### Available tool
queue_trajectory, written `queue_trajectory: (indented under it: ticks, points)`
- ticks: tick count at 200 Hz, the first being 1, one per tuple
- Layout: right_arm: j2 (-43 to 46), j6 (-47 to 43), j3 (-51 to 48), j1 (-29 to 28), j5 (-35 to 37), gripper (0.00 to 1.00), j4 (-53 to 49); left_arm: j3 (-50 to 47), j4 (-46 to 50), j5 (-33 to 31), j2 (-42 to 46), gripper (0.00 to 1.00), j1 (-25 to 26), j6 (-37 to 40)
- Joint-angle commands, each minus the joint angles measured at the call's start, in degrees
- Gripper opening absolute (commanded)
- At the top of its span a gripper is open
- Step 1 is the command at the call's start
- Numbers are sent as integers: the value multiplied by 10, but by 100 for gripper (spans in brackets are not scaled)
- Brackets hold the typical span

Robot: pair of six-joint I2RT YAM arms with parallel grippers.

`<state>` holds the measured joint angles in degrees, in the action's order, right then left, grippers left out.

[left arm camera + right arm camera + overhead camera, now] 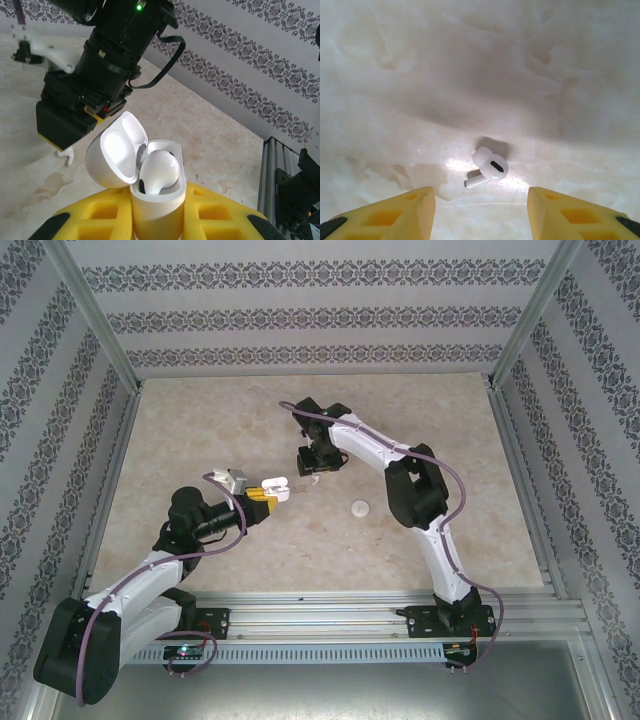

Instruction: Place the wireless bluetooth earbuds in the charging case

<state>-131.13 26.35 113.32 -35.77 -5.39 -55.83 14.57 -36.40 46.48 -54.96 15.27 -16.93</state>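
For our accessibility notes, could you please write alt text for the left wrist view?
The left gripper holds the open charging case upright, one white earbud seated inside. Behind it, the right gripper hangs over the marbled table.

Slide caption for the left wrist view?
Left jaws shut on the open case, one earbud seated inside; the other earbud lies on the table under the right arm.

Earbud (489,167) on bare surface (395,75), open room all round; right jaws spread wide either side. Top view: charging case (277,485) in left jaws near at 8 o'clock; disc (360,507) at 4 o'clock, apart.
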Motion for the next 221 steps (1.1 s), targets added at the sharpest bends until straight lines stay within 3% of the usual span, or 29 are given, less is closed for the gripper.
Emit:
queue_trajectory:
  ticks: [1,80,221]
  points:
    - [17,104,-21,-2,11,53,16,-2,-1,11,7,15,-4,2]
    - [-10,169,-47,-13,54,52,55,-1,-2,16,8,15,-4,6]
    - [-38,184,-55,-22,36,41,70,0,-3,20,4,15,-4,8]
